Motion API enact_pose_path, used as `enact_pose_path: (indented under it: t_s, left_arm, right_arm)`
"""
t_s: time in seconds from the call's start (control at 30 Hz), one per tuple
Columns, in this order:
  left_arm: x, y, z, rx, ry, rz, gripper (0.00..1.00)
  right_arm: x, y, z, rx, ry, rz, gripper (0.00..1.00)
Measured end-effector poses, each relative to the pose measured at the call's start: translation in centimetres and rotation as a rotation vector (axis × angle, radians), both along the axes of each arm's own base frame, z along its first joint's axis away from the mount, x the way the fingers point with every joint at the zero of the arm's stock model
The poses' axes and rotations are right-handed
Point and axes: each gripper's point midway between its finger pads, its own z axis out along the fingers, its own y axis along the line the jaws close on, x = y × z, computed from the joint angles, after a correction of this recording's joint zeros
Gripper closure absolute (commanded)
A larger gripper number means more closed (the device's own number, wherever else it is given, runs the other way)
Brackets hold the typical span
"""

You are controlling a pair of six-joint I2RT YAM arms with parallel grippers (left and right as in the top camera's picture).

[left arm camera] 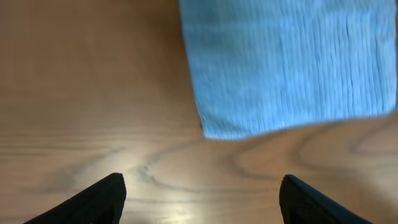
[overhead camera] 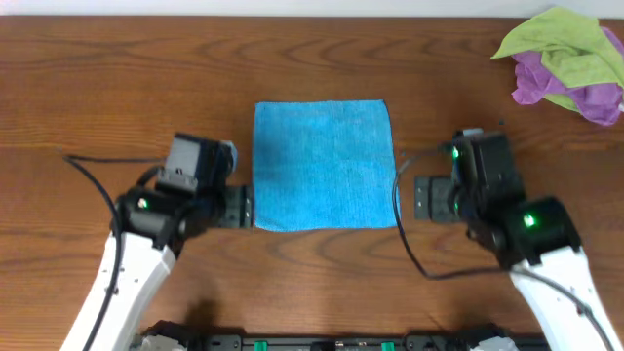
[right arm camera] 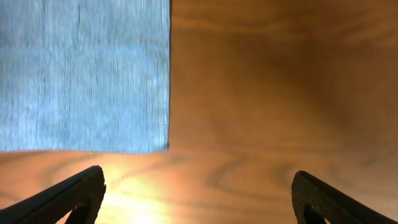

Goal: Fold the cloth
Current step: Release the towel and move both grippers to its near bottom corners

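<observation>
The sky-blue cloth (overhead camera: 324,166) lies flat as a neat rectangle in the middle of the wooden table (overhead camera: 97,88). My left gripper (overhead camera: 242,207) sits just off its near left corner, open, with only bare wood between the fingers. In the left wrist view the cloth (left arm camera: 286,62) fills the upper right, ahead of that gripper (left arm camera: 203,186). My right gripper (overhead camera: 419,198) stands open just off the cloth's right edge near the front corner. In the right wrist view the cloth (right arm camera: 84,74) is at the upper left, apart from the gripper (right arm camera: 199,180).
A bundle of lime-green cloth (overhead camera: 561,39) and purple cloth (overhead camera: 531,83) lies at the far right corner. Black cables (overhead camera: 88,175) (overhead camera: 419,258) trail from the left arm and the right arm. A dark rail (overhead camera: 312,343) runs along the front edge.
</observation>
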Motion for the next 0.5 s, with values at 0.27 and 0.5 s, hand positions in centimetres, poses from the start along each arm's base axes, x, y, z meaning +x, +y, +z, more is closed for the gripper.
enact_pose_path:
  t_s: [0.27,0.5]
  left_arm:
    - [-3.3,0.1,-4.4,-0.040,0.030,0.016,0.15]
    - [-2.8,-1.4,-6.7,-0.125,0.034,0.013,0.10]
  right_arm:
    - [-4.0,0.4,-4.6,0.098,0.050,-0.052,0.09]
    - [-4.4,2.2,-8.7,0.201,0.089,-0.046,0.11]
